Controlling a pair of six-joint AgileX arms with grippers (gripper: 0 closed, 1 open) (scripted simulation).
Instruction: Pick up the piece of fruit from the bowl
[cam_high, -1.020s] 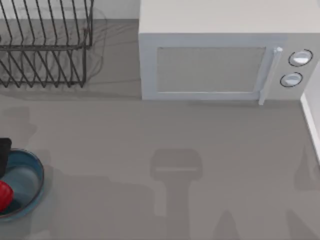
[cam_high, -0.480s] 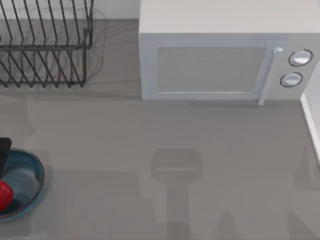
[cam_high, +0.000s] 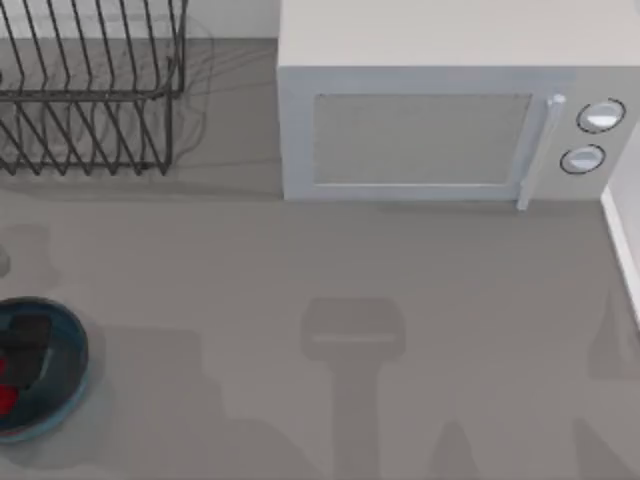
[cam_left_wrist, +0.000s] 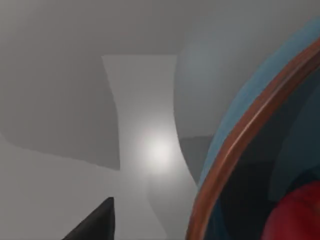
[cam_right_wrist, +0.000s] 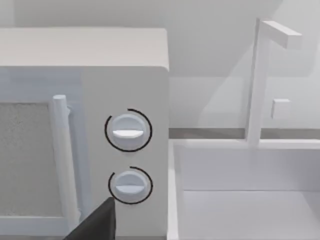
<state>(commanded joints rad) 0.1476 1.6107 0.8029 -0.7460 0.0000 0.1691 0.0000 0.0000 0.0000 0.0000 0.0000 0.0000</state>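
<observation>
You see the small glossy red fruit (cam_high: 6, 398) half hidden in the round blue bowl (cam_high: 66, 340) at the surface's left edge, beneath the dark left hand (cam_high: 27, 340); its grip can't be told.

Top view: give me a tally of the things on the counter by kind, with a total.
Bowl: 1
Piece of fruit: 1
Microwave: 1
Wire dish rack: 1
Total: 4
</observation>
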